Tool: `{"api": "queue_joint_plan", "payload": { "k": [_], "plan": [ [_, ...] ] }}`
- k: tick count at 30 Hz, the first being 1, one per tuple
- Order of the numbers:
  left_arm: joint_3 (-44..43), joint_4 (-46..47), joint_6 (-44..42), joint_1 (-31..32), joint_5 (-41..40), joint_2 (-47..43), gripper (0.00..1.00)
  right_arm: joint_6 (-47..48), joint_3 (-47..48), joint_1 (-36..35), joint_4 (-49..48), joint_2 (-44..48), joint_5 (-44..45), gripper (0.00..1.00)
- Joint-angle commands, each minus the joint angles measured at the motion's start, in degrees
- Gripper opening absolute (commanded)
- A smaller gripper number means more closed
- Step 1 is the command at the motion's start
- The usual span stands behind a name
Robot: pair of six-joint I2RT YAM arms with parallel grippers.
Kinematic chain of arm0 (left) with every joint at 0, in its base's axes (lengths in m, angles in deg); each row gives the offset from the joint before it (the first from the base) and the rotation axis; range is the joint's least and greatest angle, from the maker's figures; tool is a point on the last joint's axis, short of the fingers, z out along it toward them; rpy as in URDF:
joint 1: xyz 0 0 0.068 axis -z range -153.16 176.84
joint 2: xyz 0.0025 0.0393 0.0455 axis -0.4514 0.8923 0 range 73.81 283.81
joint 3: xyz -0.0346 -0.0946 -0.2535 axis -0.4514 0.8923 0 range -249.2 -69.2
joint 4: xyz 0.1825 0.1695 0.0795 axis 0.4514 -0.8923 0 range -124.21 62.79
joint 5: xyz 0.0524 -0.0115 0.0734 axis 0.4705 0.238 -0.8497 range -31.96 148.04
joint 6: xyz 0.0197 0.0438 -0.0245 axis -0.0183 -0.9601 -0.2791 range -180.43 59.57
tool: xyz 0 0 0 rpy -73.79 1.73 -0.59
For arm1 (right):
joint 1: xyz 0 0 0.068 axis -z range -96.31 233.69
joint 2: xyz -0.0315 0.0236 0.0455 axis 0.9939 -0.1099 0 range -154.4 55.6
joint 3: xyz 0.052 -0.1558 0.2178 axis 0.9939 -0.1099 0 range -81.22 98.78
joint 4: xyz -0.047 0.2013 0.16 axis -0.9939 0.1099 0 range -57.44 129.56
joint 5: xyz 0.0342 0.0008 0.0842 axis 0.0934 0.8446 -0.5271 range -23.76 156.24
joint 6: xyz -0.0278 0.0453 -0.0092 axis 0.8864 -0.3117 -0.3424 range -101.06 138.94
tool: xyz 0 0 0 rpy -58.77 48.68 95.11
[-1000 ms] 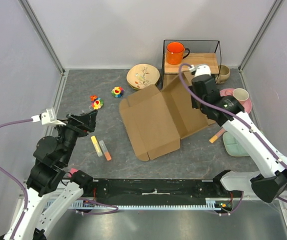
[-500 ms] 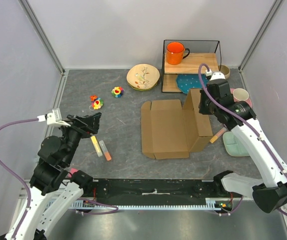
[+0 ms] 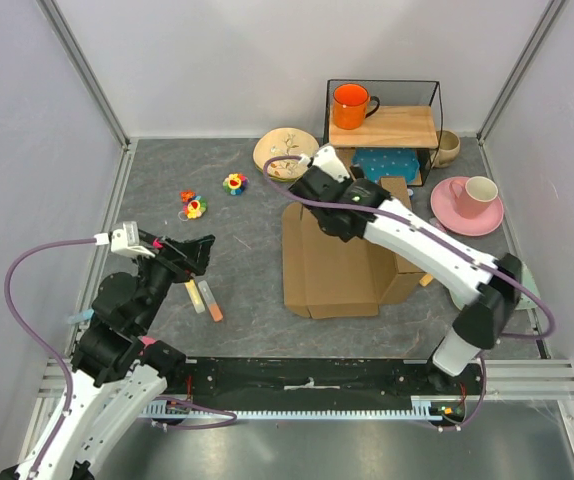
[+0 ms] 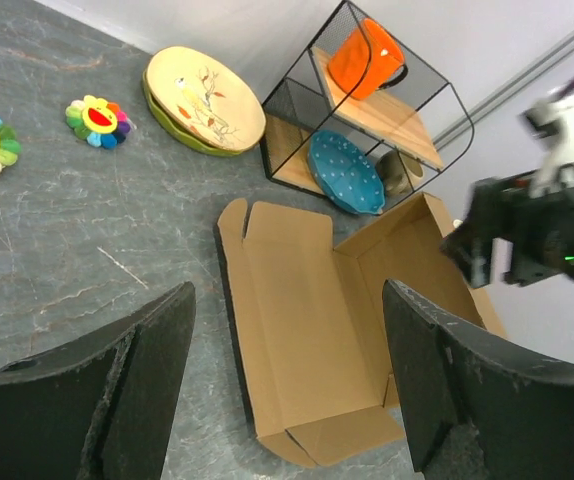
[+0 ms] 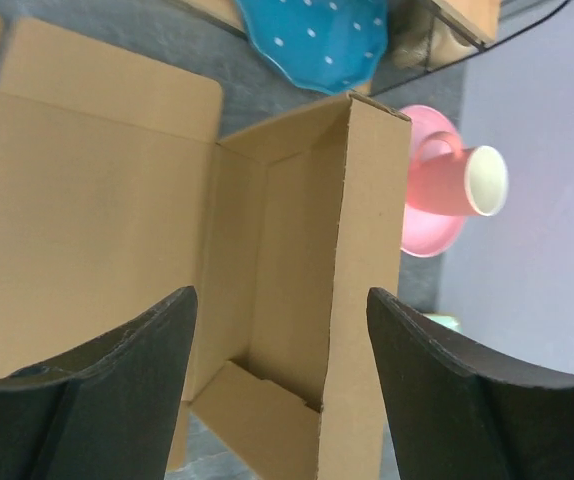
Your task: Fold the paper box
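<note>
Right arm swung left across the paper box (image 3: 332, 265), mid-counter (image 3: 237, 215), right wall standing. Right gripper (image 5: 277, 300) spread, empty, above that wall, probably lining up the next fold. Left gripper (image 4: 285, 290) apart, parked clear.

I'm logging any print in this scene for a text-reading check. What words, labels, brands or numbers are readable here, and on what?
None: no view shows any readable text.
The paper box is plain brown and unprinted.
The orange mug and the pink cup bear no lettering.
The plate carries a painted plant sprig, not writing.
</note>
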Motion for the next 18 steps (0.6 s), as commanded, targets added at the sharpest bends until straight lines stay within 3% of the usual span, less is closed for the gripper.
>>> {"api": "queue_joint_plan", "payload": {
  "k": [1,7,18],
  "plan": [
    [0.75,0.17,1.7,0.07,0.56,-2.65,0.82,3.23,2.04,-0.42,5.48,-5.06,15.6,0.77],
    [2.25,-1.33,2.06,0.07,1.09,-4.76,0.82,2.88,-4.72,0.19,5.74,-7.62,22.73,0.8],
    [4.44,-1.24,2.85,0.07,3.64,-5.03,0.82,4.11,-10.18,7.57,1.87,-8.32,18.61,0.81]
  ]
}}
